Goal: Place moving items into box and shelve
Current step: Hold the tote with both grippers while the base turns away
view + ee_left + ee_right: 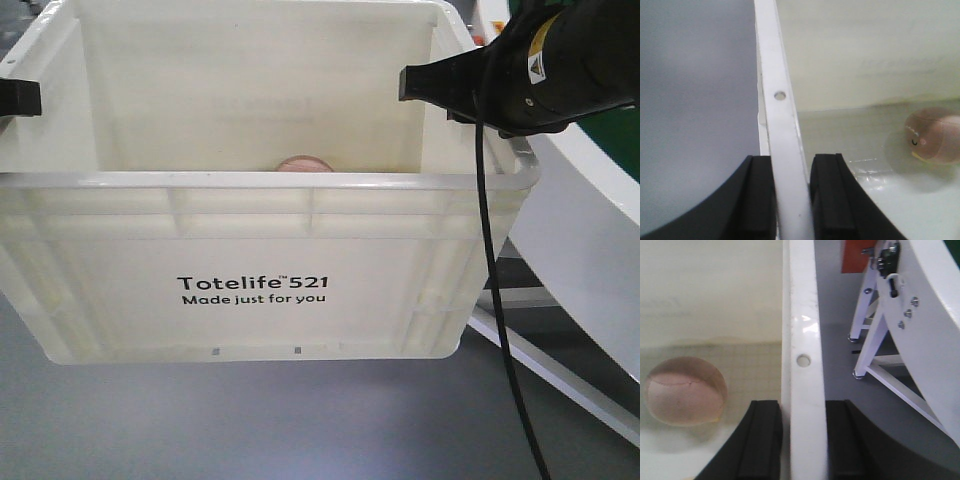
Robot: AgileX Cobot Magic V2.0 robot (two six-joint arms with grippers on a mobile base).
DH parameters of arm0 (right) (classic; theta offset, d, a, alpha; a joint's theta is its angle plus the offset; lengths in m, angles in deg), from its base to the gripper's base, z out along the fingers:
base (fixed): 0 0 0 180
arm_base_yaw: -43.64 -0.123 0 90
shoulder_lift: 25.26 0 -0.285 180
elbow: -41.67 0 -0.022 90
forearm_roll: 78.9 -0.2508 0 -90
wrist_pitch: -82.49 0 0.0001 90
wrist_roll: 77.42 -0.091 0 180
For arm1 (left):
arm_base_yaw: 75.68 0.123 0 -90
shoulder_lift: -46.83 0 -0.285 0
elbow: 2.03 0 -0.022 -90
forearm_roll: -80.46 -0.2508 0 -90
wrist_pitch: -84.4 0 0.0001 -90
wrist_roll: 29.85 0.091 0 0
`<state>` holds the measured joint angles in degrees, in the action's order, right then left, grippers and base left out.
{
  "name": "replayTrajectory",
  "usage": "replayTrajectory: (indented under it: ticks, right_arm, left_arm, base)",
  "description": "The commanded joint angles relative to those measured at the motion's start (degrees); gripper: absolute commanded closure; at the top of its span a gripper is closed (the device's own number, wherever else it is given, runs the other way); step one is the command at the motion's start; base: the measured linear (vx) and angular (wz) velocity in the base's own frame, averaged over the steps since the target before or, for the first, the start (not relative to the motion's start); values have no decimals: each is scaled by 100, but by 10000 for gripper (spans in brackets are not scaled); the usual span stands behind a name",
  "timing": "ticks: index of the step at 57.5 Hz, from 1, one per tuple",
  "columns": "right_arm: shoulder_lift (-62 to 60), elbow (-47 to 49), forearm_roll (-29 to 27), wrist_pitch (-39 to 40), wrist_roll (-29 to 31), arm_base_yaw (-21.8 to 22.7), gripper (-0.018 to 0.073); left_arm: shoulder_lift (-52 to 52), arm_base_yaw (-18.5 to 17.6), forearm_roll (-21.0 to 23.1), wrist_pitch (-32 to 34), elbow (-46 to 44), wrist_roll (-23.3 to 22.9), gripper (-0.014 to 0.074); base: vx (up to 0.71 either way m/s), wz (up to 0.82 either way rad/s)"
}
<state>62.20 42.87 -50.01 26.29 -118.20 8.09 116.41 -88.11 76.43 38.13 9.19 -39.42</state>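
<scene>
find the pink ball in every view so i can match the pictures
Front-facing: only the top of the pink ball peeks over the near rim of the tote, at centre.
Left wrist: right edge, on the tote floor.
Right wrist: lower left, on the tote floor.
Shared landmark: the tote's white rim, crossing the front view and running up the middle of both wrist views.

The box (250,290) hangs between the two arms, above the floor (250,420). The left gripper (792,167) straddles the box's left rim, its fingers (757,200) pressed against the wall from outside and inside. The right gripper (802,412) sits the same way on the right rim. One ball (684,391) lies on the box bottom, roughly midway between the side walls. A frame (880,340) stands on the floor right of the box. A cable (495,300) hangs before the box's right end.
</scene>
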Motion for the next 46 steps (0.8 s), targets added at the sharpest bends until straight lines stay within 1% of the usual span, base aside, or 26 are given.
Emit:
replayTrajectory:
  ticks: [1,46]
  right_arm:
    - [-224,264,577,626,15,5,432]
    - [-224,264,576,625,15,5,432]
  left_arm:
    - [-183,-51,85,828,-254,171,467]
    - [-183,-51,85,822,-254,171,467]
  base:
    - [-16,64]
    - [-16,60]
